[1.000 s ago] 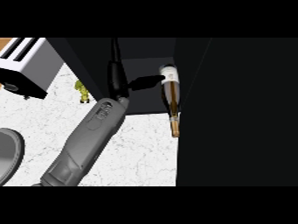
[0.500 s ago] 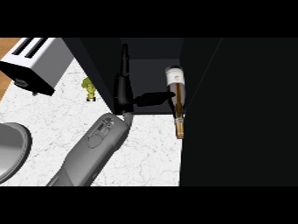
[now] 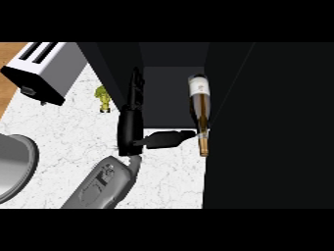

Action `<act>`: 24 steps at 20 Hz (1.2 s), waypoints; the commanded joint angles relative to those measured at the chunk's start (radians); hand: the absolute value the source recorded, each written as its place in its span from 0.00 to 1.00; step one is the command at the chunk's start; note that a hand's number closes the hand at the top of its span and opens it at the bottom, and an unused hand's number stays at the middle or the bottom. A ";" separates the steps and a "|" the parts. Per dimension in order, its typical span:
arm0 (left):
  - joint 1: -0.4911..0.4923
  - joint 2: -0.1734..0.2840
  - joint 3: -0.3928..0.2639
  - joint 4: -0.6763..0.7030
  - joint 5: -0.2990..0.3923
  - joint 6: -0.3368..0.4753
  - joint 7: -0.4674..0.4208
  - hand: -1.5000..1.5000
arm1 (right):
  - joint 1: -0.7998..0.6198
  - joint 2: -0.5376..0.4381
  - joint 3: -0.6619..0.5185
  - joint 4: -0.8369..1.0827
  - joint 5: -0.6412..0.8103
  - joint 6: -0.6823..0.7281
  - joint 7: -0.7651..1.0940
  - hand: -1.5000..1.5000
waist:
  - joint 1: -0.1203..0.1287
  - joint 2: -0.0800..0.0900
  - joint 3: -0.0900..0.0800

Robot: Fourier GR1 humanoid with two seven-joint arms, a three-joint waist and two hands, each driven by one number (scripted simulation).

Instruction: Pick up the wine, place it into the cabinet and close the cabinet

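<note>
wine bottle [image 3: 201, 113] lying inside the dark cabinet [image 3: 271, 122], label end toward 12 o'clock, brown end toward 6. one hand [image 3: 131, 127] at the picture's centre, fingers straight and stretched toward 12 o'clock along the cabinet's left wall, thumb [image 3: 168, 139] sticking out toward 3 o'clock and touching the bottle low down. cannot tell which arm owns it. toaster [image 3: 43, 71] at 10 o'clock on the marble counter [image 3: 68, 132], small green figure [image 3: 104, 98] beside it.
</note>
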 commanded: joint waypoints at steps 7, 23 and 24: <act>0.271 0.244 -0.009 -0.418 0.004 -0.120 0.112 0.00 | 0.030 -0.033 -0.020 -0.128 0.005 -0.026 0.054 0.00 | -0.001 0.001 0.000; 0.591 0.456 0.123 -0.679 0.228 -0.509 0.024 1.00 | 0.073 -0.223 0.011 -0.151 0.066 0.187 0.053 1.00 | -0.005 0.000 0.000; 0.574 0.428 0.148 -0.570 0.235 -0.557 -0.054 1.00 | 0.003 -0.245 -0.056 -0.144 -0.025 0.184 0.091 1.00 | -0.004 0.005 -0.001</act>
